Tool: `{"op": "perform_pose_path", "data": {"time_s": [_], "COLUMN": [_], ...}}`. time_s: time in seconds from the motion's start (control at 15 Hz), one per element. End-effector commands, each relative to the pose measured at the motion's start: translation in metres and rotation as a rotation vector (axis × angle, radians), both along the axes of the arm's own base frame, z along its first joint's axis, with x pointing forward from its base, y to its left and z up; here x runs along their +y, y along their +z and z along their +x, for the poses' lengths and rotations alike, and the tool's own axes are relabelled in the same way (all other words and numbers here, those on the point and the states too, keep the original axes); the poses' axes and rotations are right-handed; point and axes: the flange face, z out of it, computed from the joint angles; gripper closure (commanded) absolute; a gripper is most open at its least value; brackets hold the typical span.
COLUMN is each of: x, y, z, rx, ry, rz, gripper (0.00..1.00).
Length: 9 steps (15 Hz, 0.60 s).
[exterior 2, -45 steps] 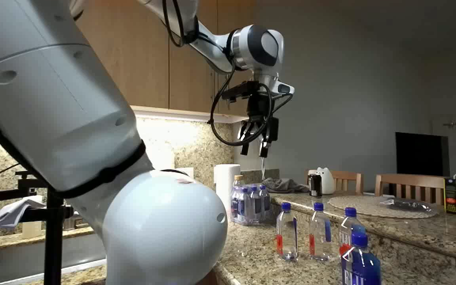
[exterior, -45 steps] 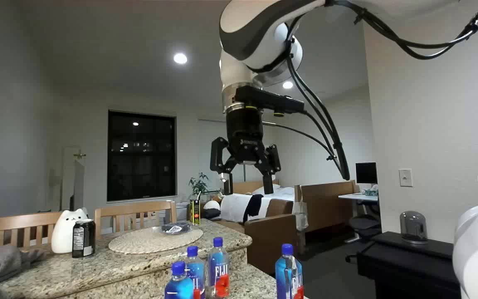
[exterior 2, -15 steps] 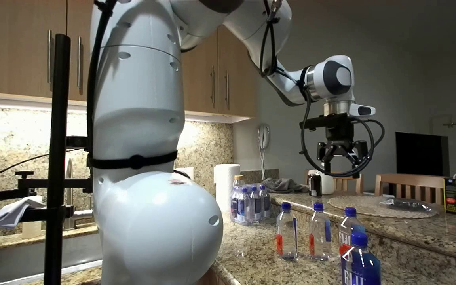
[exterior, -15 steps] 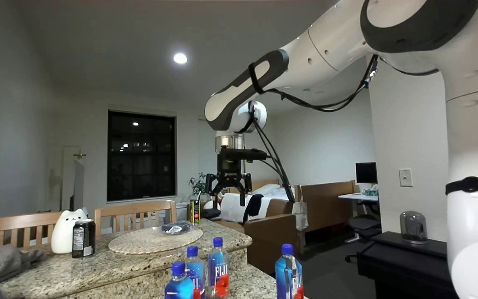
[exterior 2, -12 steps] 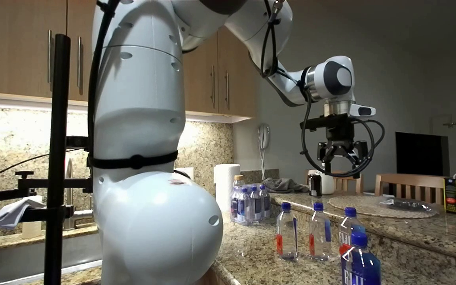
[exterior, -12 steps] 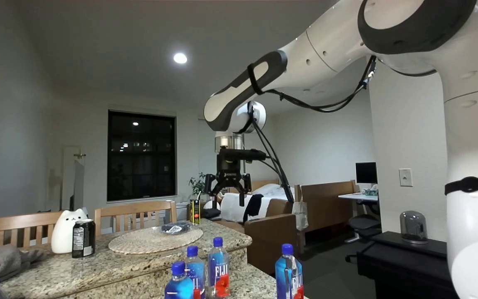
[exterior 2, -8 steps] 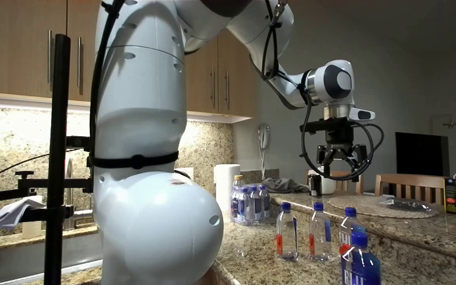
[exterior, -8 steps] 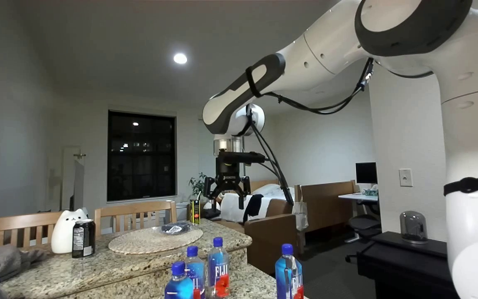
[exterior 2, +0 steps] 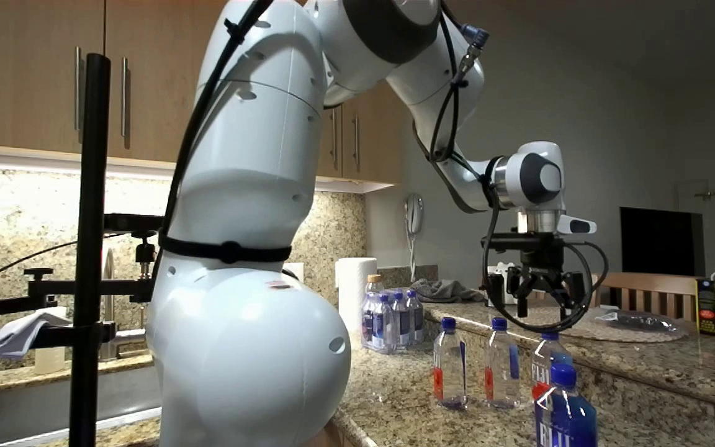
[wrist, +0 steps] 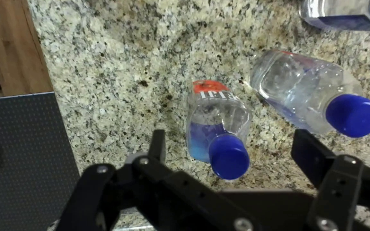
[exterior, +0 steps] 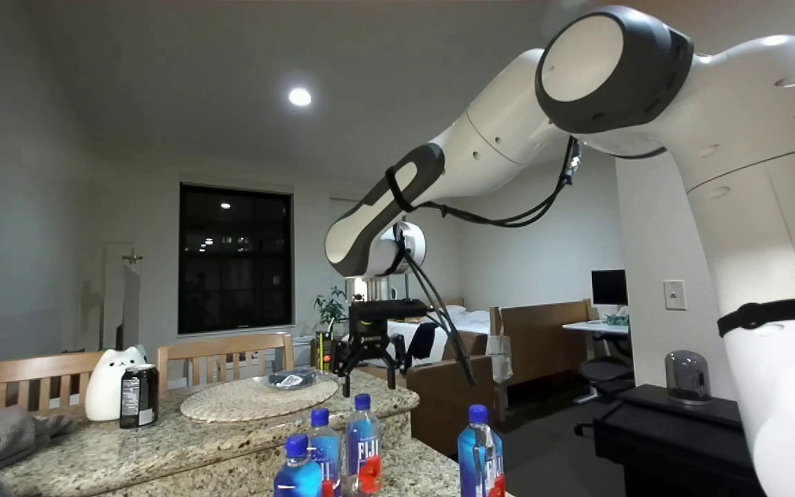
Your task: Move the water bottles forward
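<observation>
Below the gripper (wrist: 229, 143), spread wide and pinching nothing, find one water bottle (wrist: 218, 123), framed between fingers (wrist: 158, 146). Centre over the blue cap (wrist: 229, 157), descend slowly without knocking the neighbouring water bottle (wrist: 303, 86) just beside, then close.

Dim overall in both exterior views. Ceiling light (exterior: 299, 96), up and left of the gripper (exterior: 369, 381), blown out, hazy halo. In an exterior view, bright wash on the stone wall (exterior 2: 339, 230) left of the gripper; gray wall (exterior 2: 618, 143) above it murky. Glossy highlights on the arm (exterior 2: 264, 136). Wrist view: counter (wrist: 124, 80) below the gripper evenly lit, fairly sharp; glints on the bottles (wrist: 307, 93); fingers (wrist: 310, 157) dark, soft-edged.
</observation>
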Motion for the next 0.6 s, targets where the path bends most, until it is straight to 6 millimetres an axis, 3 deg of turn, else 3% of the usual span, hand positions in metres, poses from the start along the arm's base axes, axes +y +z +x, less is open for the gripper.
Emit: {"op": "perform_pose_path", "data": {"time_s": [0.0, 0.2, 0.33, 0.53], "x": [0.003, 0.008, 0.012, 0.014], "y": [-0.023, -0.036, -0.039, -0.037], "z": [0.016, 0.028, 0.032, 0.032], "rx": [-0.014, -0.036, -0.042, -0.045], "ry": [-0.021, -0.015, -0.006, -0.015], "rz": [-0.030, -0.042, -0.053, -0.072], "gripper": [0.00, 0.00, 0.27, 0.47]}}
